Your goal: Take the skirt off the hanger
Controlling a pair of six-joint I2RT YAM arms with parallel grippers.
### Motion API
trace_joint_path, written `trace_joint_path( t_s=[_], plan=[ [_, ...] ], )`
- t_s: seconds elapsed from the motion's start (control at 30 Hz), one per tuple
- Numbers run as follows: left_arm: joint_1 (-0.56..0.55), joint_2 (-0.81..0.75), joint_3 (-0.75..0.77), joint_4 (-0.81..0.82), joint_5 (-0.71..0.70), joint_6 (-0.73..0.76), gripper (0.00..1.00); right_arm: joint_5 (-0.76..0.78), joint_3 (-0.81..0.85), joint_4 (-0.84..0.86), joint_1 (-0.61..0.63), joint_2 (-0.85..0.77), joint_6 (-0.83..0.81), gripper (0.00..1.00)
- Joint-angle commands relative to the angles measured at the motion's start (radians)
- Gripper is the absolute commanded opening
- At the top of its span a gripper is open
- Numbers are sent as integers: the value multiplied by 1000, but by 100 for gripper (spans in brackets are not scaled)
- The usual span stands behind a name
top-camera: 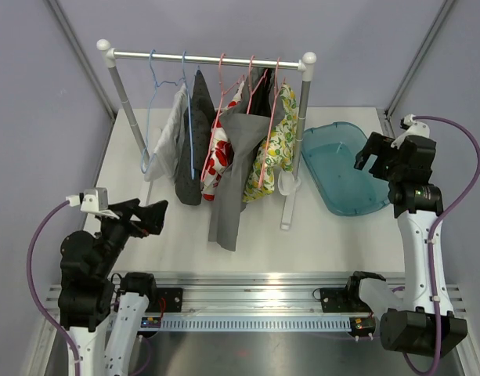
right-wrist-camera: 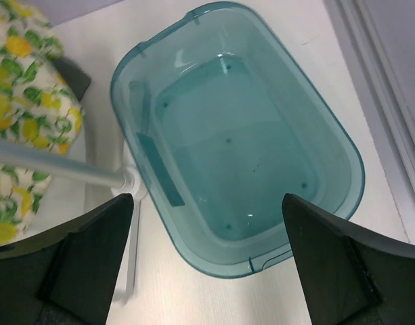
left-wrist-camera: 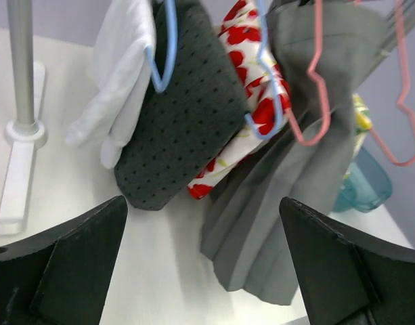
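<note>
Left gripper (top-camera: 154, 218): fingers wide apart, short of the grey skirt (top-camera: 228, 188) hem, bare table between.
Right gripper (top-camera: 370, 154): wide apart, above teal tub (right-wrist-camera: 122, 101).
Hangers: two blue (left-wrist-camera: 172, 47), three pink (left-wrist-camera: 327, 108).
Garments: five.

Left wrist view: the tops of the grey skirt (left-wrist-camera: 288, 196) and pink hanger (left-wrist-camera: 328, 112) are being cropped at 12 o'clock; the teal basin (left-wrist-camera: 359, 184) is being mostly hidden behind the skirt. Right wrist view: the lemon-print garment (right-wrist-camera: 17, 81) is being cropped at 9 o'clock.

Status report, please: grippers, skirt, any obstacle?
Left gripper open, empty. Right gripper open, over teal bin. Grey skirt hangs on rack, untouched. Poppy-print garment, lemon-print garment crowd it.
</note>
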Motion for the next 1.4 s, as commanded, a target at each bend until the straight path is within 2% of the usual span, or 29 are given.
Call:
trace_joint_path(
  t_s=[0.0, 0.03, 0.1, 0.13, 0.23, 0.37, 0.5, 0.53, 0.73, 0.83, 0.97, 1.0, 1.2, 1.37],
  plan=[
    [3, -16, 105, 31, 90, -50, 99, -182, 84, -74, 1, -18, -120, 100],
    [3, -12, 125, 31, 87, -53, 99, -353, 96, -106, 1, -17, -256, 99],
    [3, 4, 192, 24, 65, -53, 99, -517, 121, -171, 1, -12, -379, 99],
    [3, 20, 215, 19, 43, -52, 99, -643, 127, -230, 4, -6, -492, 100],
    [3, 97, 313, 2, 9, -38, 99, -730, 141, -288, 9, 6, -584, 99],
    [3, 217, 421, 28, -52, -33, 99, -799, 83, -256, 10, -3, -616, 99],
    [3, 384, 566, 16, -112, -9, 97, -891, 49, -203, 10, 32, -588, 99],
    [3, 472, 623, 13, -120, 0, 95, -914, 46, -188, 10, 44, -579, 100],
    [4, 789, 810, -24, -72, 60, 87, -941, -8, -111, 10, 84, -532, 99],
    [4, 1008, 953, -56, -41, 72, 81, -939, -23, -111, 10, 81, -538, 99],
    [4, 1167, 1080, -120, -66, 94, 70, -951, -52, -107, 10, 68, -542, 99],
    [4, 1185, 1090, -122, -75, 100, 65, -950, -55, -108, 10, 66, -542, 99],
    [-5, 1223, 1078, -121, -138, 160, 54, -938, -61, -113, 10, 58, -552, 99],
    [-23, 1197, 1022, -95, -120, 216, 33, -930, -63, -114, 10, 61, -553, 100]
  ],
)
